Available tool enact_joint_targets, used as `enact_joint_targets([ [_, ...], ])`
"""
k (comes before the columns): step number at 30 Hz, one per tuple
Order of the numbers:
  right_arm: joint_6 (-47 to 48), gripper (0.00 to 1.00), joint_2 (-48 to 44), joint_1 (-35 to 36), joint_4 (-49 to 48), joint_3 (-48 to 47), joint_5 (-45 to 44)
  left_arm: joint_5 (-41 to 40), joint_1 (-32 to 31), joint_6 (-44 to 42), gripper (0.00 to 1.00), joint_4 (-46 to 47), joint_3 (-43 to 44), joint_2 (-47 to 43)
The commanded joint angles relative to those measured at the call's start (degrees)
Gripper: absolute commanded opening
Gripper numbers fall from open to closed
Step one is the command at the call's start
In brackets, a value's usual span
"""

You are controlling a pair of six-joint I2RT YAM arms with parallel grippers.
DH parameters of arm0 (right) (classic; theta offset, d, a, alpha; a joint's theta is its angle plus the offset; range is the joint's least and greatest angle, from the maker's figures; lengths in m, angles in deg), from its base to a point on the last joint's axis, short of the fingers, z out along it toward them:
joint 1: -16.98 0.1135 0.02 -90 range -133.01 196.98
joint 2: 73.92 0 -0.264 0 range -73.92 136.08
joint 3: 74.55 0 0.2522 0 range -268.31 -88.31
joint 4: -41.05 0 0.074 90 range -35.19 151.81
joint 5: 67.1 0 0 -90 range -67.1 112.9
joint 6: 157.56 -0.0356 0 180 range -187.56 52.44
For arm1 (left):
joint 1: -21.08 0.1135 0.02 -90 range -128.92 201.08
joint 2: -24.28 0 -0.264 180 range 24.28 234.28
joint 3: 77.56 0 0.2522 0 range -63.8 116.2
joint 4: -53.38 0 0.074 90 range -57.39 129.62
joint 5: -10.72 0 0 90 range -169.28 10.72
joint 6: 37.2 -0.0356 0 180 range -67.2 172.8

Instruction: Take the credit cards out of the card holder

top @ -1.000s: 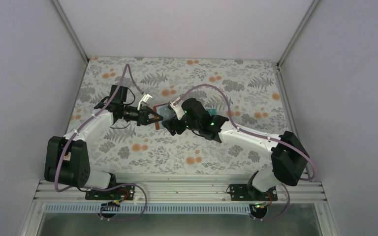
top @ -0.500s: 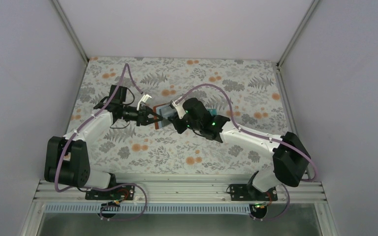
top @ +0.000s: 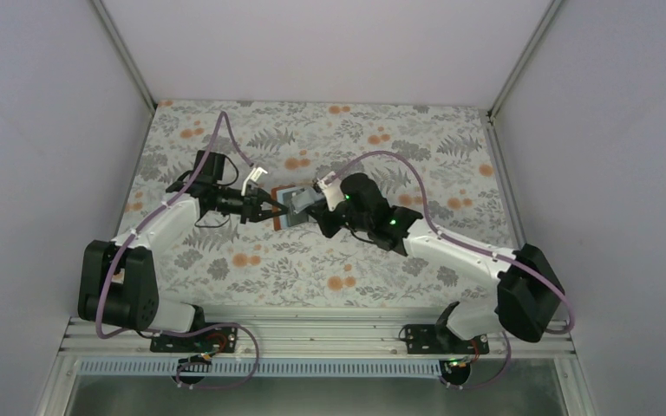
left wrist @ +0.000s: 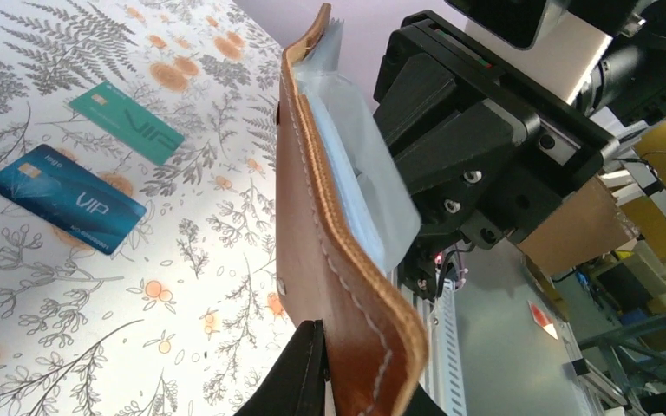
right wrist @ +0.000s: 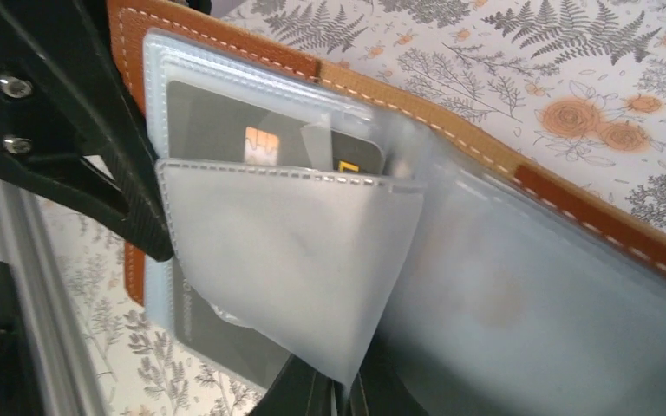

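Note:
The brown leather card holder is held up off the table between both arms. My left gripper is shut on its lower leather edge. In the right wrist view the card holder is spread open, showing pale blue-grey pockets. A black card with a gold chip sits in the upper pocket. My right gripper is shut on the bottom corner of a pale pocket flap. A blue card and a teal-green card lie flat on the floral cloth; the top view hides both behind the right arm.
A floral cloth covers the table. White walls and metal posts enclose it on three sides. The arm bases sit on a rail at the near edge. The left gripper's black finger shows beside the card holder's left edge.
My right gripper has closed on the pocket flap, and its wrist has drawn back to the right. The left gripper eased briefly and still grips the card holder.

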Motion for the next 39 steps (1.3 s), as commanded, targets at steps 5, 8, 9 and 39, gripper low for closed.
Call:
enact_joint_targets([
  [5,-3.0,0.23,-6.1,-6.4,-6.0,5.3,6.6,-0.7,-0.7,0.6,0.02,2.0,-0.1,-0.4],
  [8,-6.8,0.38,-5.9,-10.2,-2.2,5.7,-0.4,-2.6,-0.8,1.4,0.02,2.5,-0.2,-0.6],
  [9,-9.1,0.41,-5.2,-12.0,0.7,4.9,-3.5,-3.3,-0.7,1.7,0.02,2.6,-0.1,-0.7],
  [39,-3.2,0.34,-4.0,-11.1,-8.3,3.3,31.3,9.7,-1.3,-9.1,0.02,-6.0,1.9,-2.0],
])
